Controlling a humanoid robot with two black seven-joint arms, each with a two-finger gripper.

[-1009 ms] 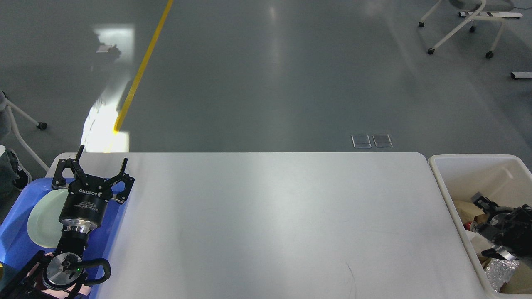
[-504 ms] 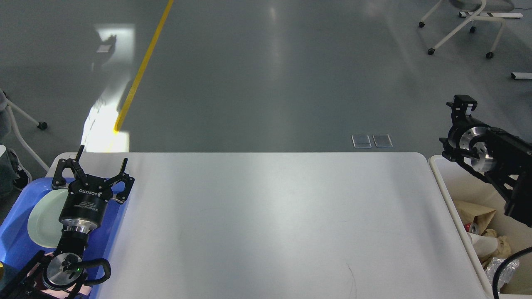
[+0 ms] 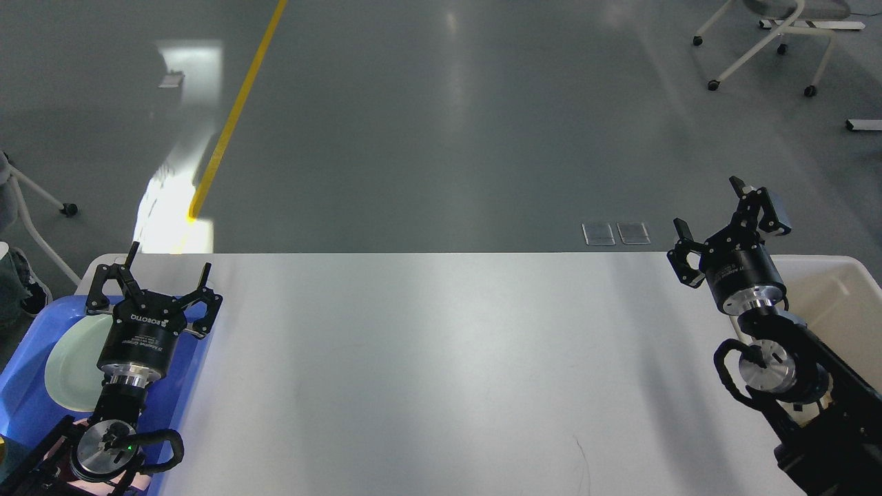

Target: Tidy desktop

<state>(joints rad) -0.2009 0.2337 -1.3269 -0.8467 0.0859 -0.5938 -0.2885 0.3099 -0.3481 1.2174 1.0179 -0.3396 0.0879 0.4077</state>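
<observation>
Hovering above the blue tray (image 3: 27,406) at the desktop's left end, the left gripper (image 3: 167,267) points away from the robot with both fingers spread wide and nothing between them. Just beneath its body lies a pale green plate (image 3: 69,365), resting inside the tray and partly hidden by the wrist.

Right gripper (image 3: 713,212): raised over the far right corner of the desktop (image 3: 441,372), fingers likewise spread apart, empty. Its arm comes in from the lower right and crosses in front of the cream bin (image 3: 844,289), which stands just beside the desktop's right edge; bin contents not visible from here.

Desktop fills the lower half of the view, white and faintly glossy. A thin dark mark shows near its front edge, right of centre.

Beyond it: grey floor, yellow floor line (image 3: 234,110), white wheeled chair frame (image 3: 758,41) at upper right.
</observation>
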